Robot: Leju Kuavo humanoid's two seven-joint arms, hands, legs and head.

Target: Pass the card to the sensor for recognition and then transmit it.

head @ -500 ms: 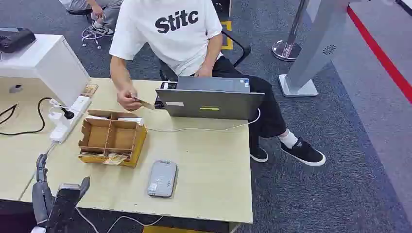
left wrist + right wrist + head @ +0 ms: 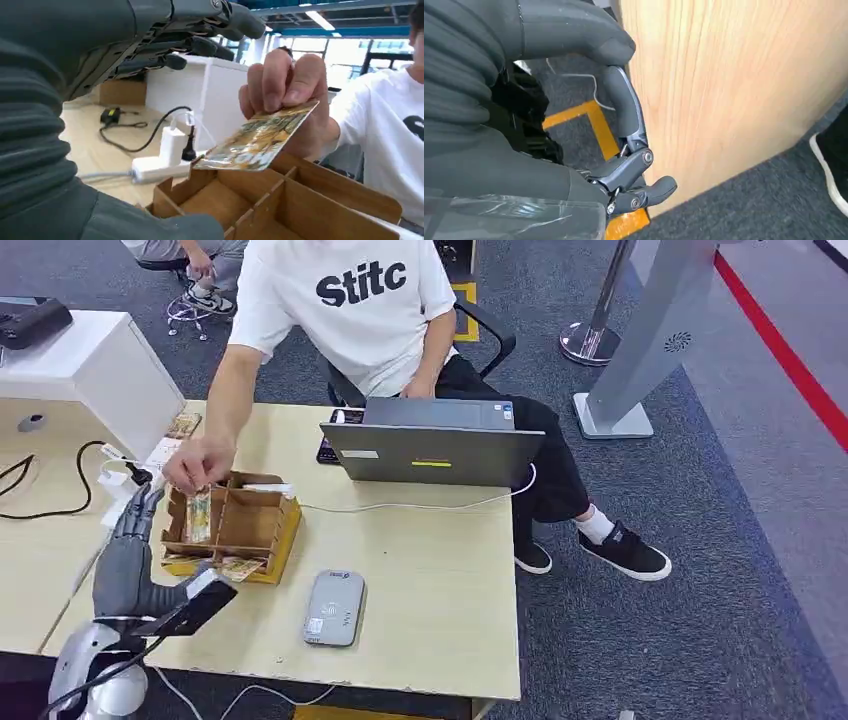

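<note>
The card (image 2: pixel 260 140) is now being held out by a person's hand (image 2: pixel 198 462) over the cardboard box (image 2: pixel 232 525), no longer by the laptop (image 2: pixel 432 445); the left hand (image 2: pixel 128 550), released, is being raised toward it. The right hand (image 2: pixel 624 150), loosely curled and empty, is being kept by the near edge of the bench (image 2: pixel 430 570). Pickup seems imminent.

Head view: high, looking forward and down over the table (image 2: pixel 420 580), person seated at the far side. Left wrist view: low and close behind the left hand (image 2: pixel 150 45), looking across the cardboard box (image 2: pixel 280 200) toward the person; it shares box and card (image 2: pixel 257 140) with the head view. Right wrist view: close beside the table edge (image 2: pixel 724 90), floor beyond.
</note>
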